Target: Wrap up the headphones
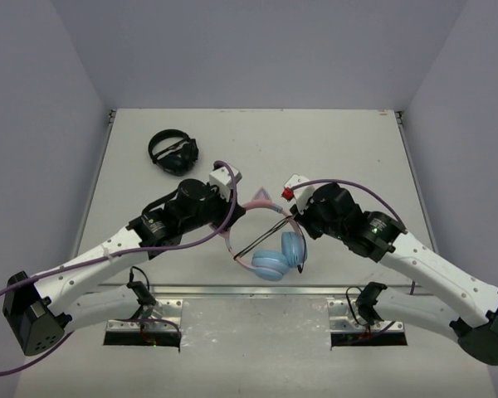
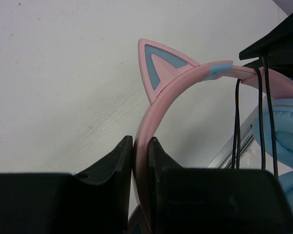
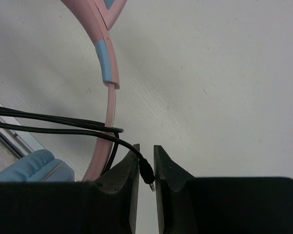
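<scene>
The headphones [image 1: 266, 249] are held above the table's front middle, with a pink cat-ear headband [image 2: 161, 97], light blue ear cups [image 1: 270, 264] hanging low and a thin black cable [image 1: 261, 240]. My left gripper [image 2: 140, 141] is shut on the headband's left side, also seen in the top view [image 1: 232, 217]. My right gripper [image 3: 146, 148] sits at the headband's right side [image 1: 292, 217]; its jaws stand nearly closed on the cable's plug [image 3: 147, 171]. Cable strands [image 3: 49, 119] loop round the headband [image 3: 107, 58]. A blue ear cup [image 3: 29, 165] shows at lower left.
All-black headphones [image 1: 173, 152] lie at the back left of the white table [image 1: 340, 149]. A metal rail [image 1: 257, 292] runs along the table's front edge, just below the hanging ear cups. Grey walls enclose the table on three sides.
</scene>
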`<state>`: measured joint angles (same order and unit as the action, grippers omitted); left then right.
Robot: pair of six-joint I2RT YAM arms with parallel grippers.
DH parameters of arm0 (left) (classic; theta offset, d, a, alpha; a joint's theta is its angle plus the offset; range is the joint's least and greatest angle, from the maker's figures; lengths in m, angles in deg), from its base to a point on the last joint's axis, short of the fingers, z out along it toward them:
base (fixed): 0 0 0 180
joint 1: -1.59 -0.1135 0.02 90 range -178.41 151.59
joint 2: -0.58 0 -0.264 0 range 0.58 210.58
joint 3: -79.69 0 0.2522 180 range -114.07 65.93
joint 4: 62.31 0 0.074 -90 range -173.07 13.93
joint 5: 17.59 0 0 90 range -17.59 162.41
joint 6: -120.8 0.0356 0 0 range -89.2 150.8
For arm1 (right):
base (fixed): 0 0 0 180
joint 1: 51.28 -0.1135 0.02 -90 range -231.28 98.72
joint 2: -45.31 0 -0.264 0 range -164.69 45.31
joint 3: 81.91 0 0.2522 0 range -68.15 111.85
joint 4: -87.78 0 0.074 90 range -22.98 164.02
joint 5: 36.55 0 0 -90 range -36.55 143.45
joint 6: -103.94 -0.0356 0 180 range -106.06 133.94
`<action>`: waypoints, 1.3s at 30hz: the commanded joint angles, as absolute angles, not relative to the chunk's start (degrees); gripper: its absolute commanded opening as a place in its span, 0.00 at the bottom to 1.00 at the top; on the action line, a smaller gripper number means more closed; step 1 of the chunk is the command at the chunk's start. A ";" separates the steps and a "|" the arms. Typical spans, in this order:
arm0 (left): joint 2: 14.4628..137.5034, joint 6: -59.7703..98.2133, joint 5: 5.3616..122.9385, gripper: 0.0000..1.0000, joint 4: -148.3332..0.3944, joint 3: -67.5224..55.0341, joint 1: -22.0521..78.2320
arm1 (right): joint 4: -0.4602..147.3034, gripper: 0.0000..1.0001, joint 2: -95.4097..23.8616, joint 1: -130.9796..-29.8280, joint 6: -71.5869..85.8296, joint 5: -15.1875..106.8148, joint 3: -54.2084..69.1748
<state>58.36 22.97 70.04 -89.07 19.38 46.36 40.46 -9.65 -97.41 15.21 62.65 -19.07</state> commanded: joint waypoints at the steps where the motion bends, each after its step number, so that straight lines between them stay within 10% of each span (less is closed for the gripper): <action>1: 56.39 20.43 66.44 0.00 -82.14 16.18 46.50 | 43.69 0.18 -8.13 -96.98 12.35 61.45 -18.58; 5: 56.65 20.60 66.17 0.00 -82.75 15.83 46.59 | 44.05 0.02 -7.25 -96.98 12.09 63.55 -17.62; 13: 55.86 19.99 64.85 0.00 -83.37 14.86 46.50 | 43.25 0.11 -9.54 -96.54 13.32 63.74 -18.32; 26: 57.00 18.23 67.75 0.00 -81.79 14.51 46.06 | 44.05 0.57 -9.19 -95.23 9.98 62.86 -21.04; 39: 61.30 21.22 66.79 0.00 -79.41 10.91 43.60 | 38.07 0.79 -13.75 -82.84 2.69 53.81 -22.27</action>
<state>61.37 22.11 69.03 -88.56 15.73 44.62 39.91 -11.95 -84.62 5.66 58.38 -22.09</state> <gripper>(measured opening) 0.130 0.762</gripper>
